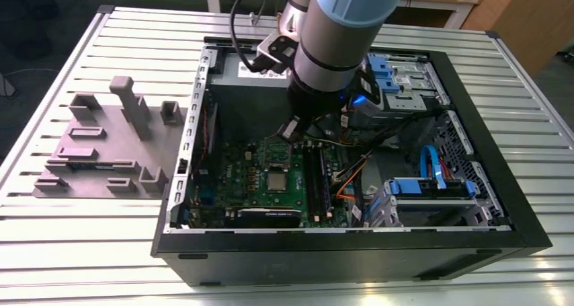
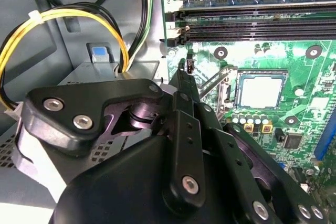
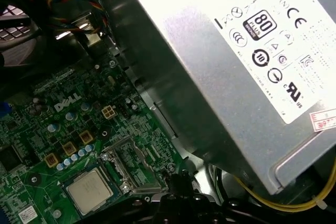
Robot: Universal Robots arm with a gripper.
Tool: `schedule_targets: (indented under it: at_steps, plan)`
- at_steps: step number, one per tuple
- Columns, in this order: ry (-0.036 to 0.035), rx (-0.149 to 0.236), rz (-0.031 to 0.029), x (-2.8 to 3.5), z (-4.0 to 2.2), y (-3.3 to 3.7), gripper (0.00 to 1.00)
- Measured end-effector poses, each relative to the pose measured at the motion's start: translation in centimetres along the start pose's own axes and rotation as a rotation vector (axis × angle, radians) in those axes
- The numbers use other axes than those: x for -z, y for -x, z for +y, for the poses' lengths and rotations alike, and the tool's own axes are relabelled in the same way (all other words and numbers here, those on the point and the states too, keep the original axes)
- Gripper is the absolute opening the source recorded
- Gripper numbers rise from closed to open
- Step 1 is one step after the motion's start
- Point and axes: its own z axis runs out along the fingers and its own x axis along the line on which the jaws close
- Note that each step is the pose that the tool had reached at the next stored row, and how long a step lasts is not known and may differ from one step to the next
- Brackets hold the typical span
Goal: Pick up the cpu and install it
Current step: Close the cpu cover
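The cpu [image 1: 277,181] is a small silvery square lying flat in its socket on the green motherboard [image 1: 240,175] inside the open computer case. It also shows in both wrist views, as the cpu [image 2: 261,90] and the cpu [image 3: 89,190], with a metal frame [image 3: 134,162] lying open beside it. My gripper [image 1: 291,131] hangs above the board, between the cpu and the power supply. Its black fingers [image 2: 188,77] are shut together with nothing between them, and the tips [image 3: 181,182] stand apart from the cpu.
The grey power supply [image 3: 226,77] with a white label sits close beside the gripper. Yellow and black cables [image 2: 68,17] run next to it. Black memory slots [image 2: 252,22] lie beyond the socket. Metal drive cages [image 1: 429,188] with blue parts stand in the case's right side. A grey fixture [image 1: 107,144] stands on the slatted table.
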Motion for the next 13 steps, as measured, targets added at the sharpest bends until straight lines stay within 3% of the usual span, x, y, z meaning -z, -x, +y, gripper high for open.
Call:
schedule_targets:
  at_steps: [13]
  plan:
    - [0.0001,0.001,0.0000,0.67,0.22,0.00,0.11]
